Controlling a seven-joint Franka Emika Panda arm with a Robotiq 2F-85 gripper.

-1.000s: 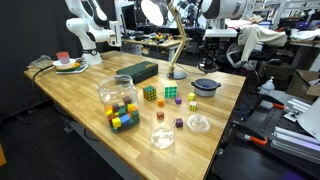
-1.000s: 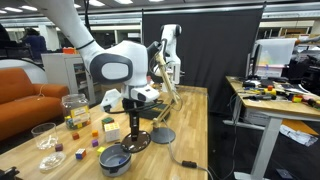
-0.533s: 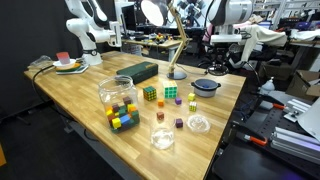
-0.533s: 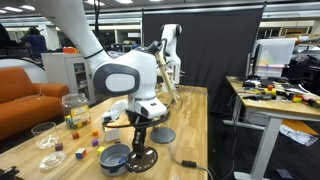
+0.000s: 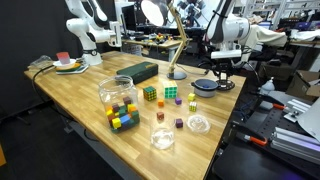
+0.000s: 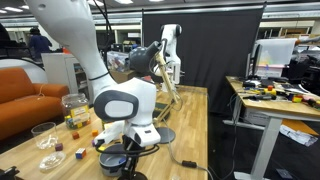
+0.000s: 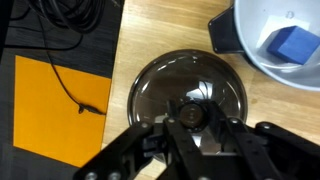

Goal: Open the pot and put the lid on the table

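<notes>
The grey pot (image 5: 206,86) stands open near the table's far edge; the wrist view shows its grey inside (image 7: 255,30) with a blue block (image 7: 294,45) in it. The dark round lid (image 7: 165,85) is beside the pot, low over the wooden table (image 5: 90,100) close to its edge. I cannot tell whether it touches the wood. My gripper (image 7: 190,118) is shut on the lid's knob from above. In both exterior views the gripper (image 5: 222,76) (image 6: 135,165) hangs low next to the pot (image 6: 113,160).
A clear jar of coloured blocks (image 5: 118,100), two clear dishes (image 5: 198,123) (image 5: 163,138), puzzle cubes (image 5: 150,94), small loose blocks, a dark green box (image 5: 138,71) and a lamp base (image 5: 176,72) stand on the table. Past the edge lie an orange sheet (image 7: 50,110) and black cables (image 7: 70,20).
The gripper has moved with the lid away from the pot toward the table's edge and has come down lower. The pot has stayed in place.
</notes>
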